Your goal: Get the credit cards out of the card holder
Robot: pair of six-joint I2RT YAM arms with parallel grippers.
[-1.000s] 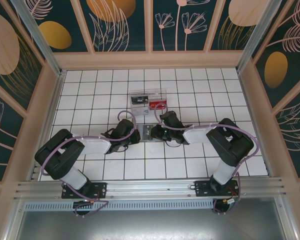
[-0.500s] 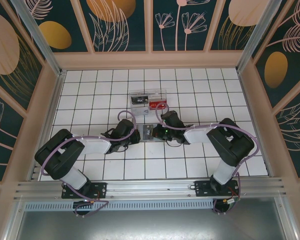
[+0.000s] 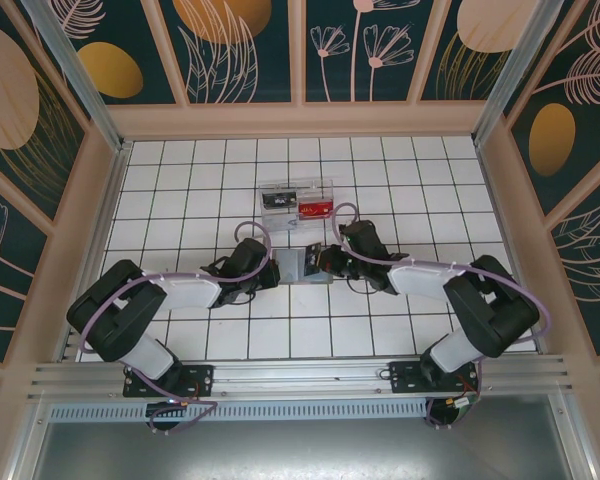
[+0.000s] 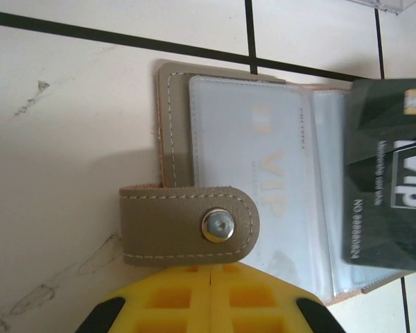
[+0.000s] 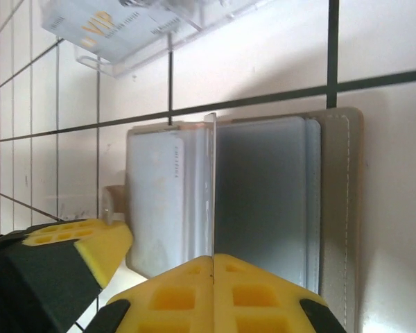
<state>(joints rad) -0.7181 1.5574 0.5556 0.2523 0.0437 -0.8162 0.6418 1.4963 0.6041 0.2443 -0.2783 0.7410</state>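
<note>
We see the right claw [image 3: 323, 262] has just clamped onto a dark card [image 4: 388, 201], its arm swinging right of the card holder [image 3: 298, 266]. The holder lies open just before the tray [image 3: 280, 186]. The left claw [image 3: 270, 272] stays clenched at the holder's tab side. That card looks to be sliding free.

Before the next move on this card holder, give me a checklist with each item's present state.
1. Card holder lies open on the tiles: ok.
2. Left gripper shut at the holder's edge beside the snap tab: ok; whether it pins firmly: cannot tell.
3. Right gripper shut on a credit card seen edge-on: ok.
4. That card clear of its sleeve: cannot tell.
5. All cards out: not ok, a pale VIP card sits in its sleeve.
6. Clear tray stands behind the holder: ok.
</note>
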